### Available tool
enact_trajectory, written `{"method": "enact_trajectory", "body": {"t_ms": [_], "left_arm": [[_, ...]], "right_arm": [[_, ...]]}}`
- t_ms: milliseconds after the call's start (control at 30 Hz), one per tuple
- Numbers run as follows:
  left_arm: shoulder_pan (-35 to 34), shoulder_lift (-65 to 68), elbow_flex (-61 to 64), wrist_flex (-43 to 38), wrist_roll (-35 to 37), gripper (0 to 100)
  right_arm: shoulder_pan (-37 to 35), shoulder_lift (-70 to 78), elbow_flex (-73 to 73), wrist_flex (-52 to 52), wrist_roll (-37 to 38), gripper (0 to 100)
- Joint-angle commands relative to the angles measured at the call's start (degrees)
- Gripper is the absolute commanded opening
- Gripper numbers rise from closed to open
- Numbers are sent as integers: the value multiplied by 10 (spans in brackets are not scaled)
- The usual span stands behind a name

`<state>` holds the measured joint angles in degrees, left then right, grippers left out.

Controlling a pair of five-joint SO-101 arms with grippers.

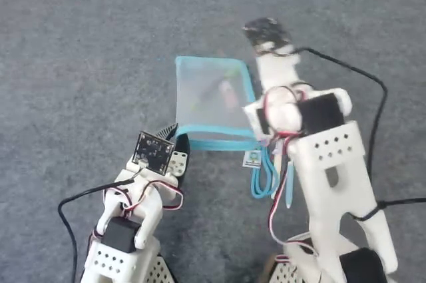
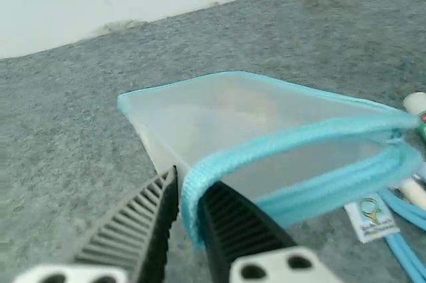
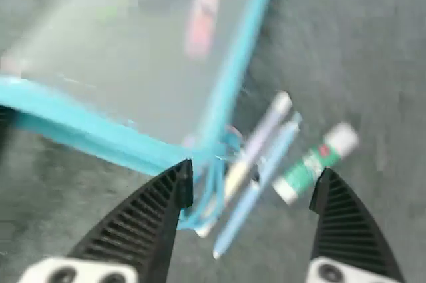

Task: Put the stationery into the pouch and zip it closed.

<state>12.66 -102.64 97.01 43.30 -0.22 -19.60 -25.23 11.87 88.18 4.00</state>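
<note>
The translucent pouch (image 1: 206,96) with cyan trim is held up off the grey mat at its near left corner, its zipper edge toward the arms. My left gripper (image 2: 190,186) is shut on the near corner of that cyan zipper edge (image 2: 293,143); the same gripper (image 1: 180,146) is at the pouch's near left corner. A pink item (image 1: 229,93) shows through the pouch wall. Raised above the pouch's right end, my right gripper (image 3: 253,176) is open. Below and between its fingers lie a pale pen (image 3: 256,143), a blue pen (image 3: 256,193) and a green-and-white stick (image 3: 313,160).
A cyan lanyard (image 1: 263,176) and a small white tag (image 1: 253,158) trail from the pouch's near right corner, beside the pens (image 1: 289,176). The right arm (image 1: 319,136) stands tall over that corner. Open grey mat stretches to the left and far side.
</note>
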Motion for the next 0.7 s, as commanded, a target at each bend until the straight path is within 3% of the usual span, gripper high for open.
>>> {"method": "enact_trajectory", "body": {"t_ms": [0, 100, 267, 500, 667], "left_arm": [[-94, 2, -3, -44, 12, 12], [-135, 2, -3, -56, 44, 12], [-114, 5, -3, -54, 45, 12], [-99, 5, -3, -38, 33, 12], [-99, 4, -3, -30, 33, 12]], "right_arm": [[61, -23, 105, -43, 4, 286], [91, -17, 196, -80, 4, 285], [95, -4, 280, -117, 8, 285], [102, 29, 313, -171, 5, 285], [151, 57, 297, -237, 9, 284]]}}
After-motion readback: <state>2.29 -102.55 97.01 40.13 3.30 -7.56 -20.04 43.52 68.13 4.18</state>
